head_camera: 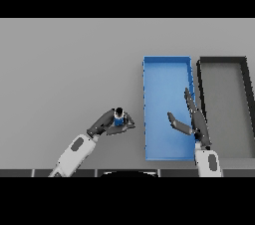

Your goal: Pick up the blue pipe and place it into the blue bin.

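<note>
blue pipe (118, 118) upright left of open blue bin (167, 69)

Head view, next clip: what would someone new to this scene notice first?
The bright blue bin stands out right of centre on the grey table, with a dark grey bin beside it on its right. Left of the blue bin, the left hand is curled round the small blue pipe. The right hand is open, fingers straight, over the blue bin's right side.
</note>
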Tool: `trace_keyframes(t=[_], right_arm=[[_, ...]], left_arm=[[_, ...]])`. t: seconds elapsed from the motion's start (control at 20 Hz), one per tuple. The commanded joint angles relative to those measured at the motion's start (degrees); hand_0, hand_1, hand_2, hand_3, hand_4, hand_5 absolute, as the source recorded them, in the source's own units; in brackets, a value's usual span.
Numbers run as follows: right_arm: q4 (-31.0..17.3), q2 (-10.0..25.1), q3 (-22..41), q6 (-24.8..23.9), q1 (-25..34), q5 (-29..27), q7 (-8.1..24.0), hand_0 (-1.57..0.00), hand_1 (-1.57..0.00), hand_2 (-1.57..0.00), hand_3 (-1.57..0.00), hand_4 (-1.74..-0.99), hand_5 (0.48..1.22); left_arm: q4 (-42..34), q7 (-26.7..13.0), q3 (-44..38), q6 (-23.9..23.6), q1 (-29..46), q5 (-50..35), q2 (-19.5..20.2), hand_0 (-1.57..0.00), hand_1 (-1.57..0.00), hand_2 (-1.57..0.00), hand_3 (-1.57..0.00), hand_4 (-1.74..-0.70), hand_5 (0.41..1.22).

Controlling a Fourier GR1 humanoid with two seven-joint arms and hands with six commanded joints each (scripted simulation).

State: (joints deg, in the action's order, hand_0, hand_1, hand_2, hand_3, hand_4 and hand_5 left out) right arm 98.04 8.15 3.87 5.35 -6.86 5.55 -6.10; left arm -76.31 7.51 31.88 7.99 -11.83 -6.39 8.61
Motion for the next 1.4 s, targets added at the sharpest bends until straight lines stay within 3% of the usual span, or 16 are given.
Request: trace_keyframes(t=[0.0,0.3,0.45,0.75,1.05,1.35], right_arm=[[0.13,0.13,-0.02,0.05,-0.13,0.03,-0.20,0.00,0.00,0.00,0.00,-1.258,0.615],[0.47,0.60,0.01,0.19,-0.71,0.36,-0.10,0.00,0.00,0.00,0.00,-1.248,0.627],[0.21,1.08,0.05,0.12,-0.96,1.13,-0.04,0.00,0.00,0.00,0.00,-1.228,0.629],[-0.87,0.99,-0.09,0.40,-0.48,1.02,-2.13,0.00,0.00,0.00,0.00,-1.208,0.640],[1.19,0.63,-0.35,-0.68,-2.07,0.99,-1.05,0.00,0.00,0.00,0.00,-1.174,0.629],[3.89,-0.12,0.70,-0.51,-4.22,0.90,-1.50,0.00,0.00,0.00,0.00,-1.197,0.618]], left_arm=[[-0.29,0.13,0.71,-1.10,-0.02,1.40,-0.09,-1.28,-1.31,-1.34,-1.27,-1.63,1.118],[-4.85,3.91,1.40,-1.99,-0.58,0.98,-0.81,-1.49,-1.50,-1.51,-1.42,-1.71,1.194],[-9.74,2.83,1.60,-1.14,-1.65,-0.26,0.06,-1.53,-1.54,-1.54,-1.44,-1.72,1.207],[-14.66,-4.29,2.24,0.11,-4.80,-2.03,0.29,-1.56,-1.56,-1.56,-1.45,-1.73,1.217],[-14.78,-5.97,3.22,0.68,-4.77,-1.91,-0.25,-1.57,-1.57,-1.57,-1.44,-1.73,1.219],[-14.84,-5.48,3.10,0.61,-4.58,-1.12,0.35,-1.57,-1.57,-1.57,-1.44,-1.73,1.220]])
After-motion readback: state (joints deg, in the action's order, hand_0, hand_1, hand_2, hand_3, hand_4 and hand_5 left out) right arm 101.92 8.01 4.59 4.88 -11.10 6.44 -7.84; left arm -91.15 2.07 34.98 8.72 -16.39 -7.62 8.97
